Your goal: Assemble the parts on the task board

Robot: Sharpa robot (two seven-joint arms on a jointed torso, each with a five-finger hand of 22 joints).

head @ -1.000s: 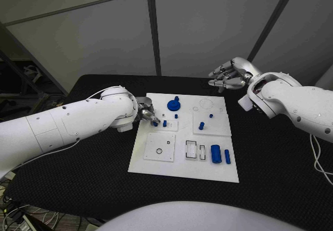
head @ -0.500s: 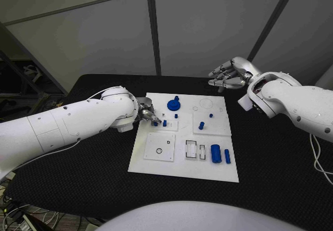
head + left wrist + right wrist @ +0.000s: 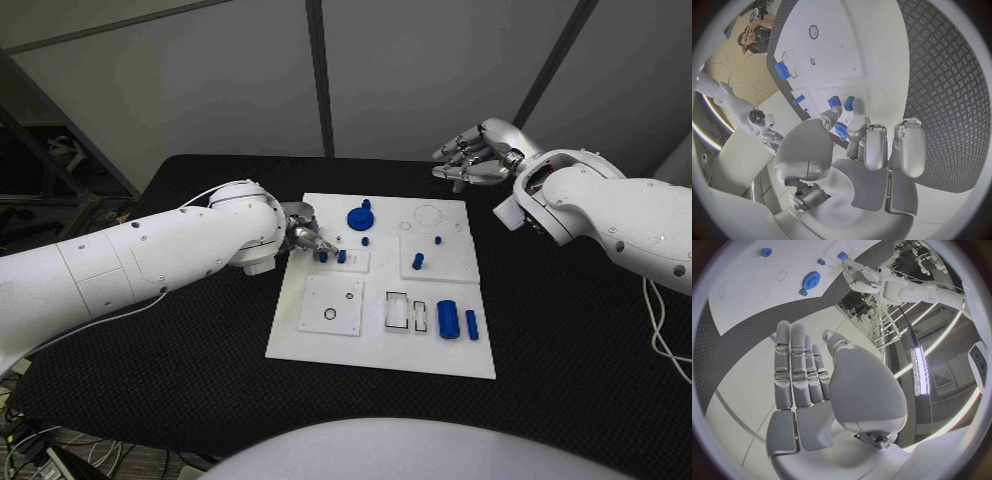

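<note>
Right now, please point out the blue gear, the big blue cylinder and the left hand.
blue gear [image 3: 361, 219]: head view, its round top.
big blue cylinder [image 3: 449, 319]: head view, middle of its side.
left hand [image 3: 304, 236]: head view, its middle.

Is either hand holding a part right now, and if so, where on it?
The left hand holds nothing; it is by the task board. The right hand holds nothing.

The left arm leaves most of the left hand in view, with its fingers above the small blue pegs.
</note>
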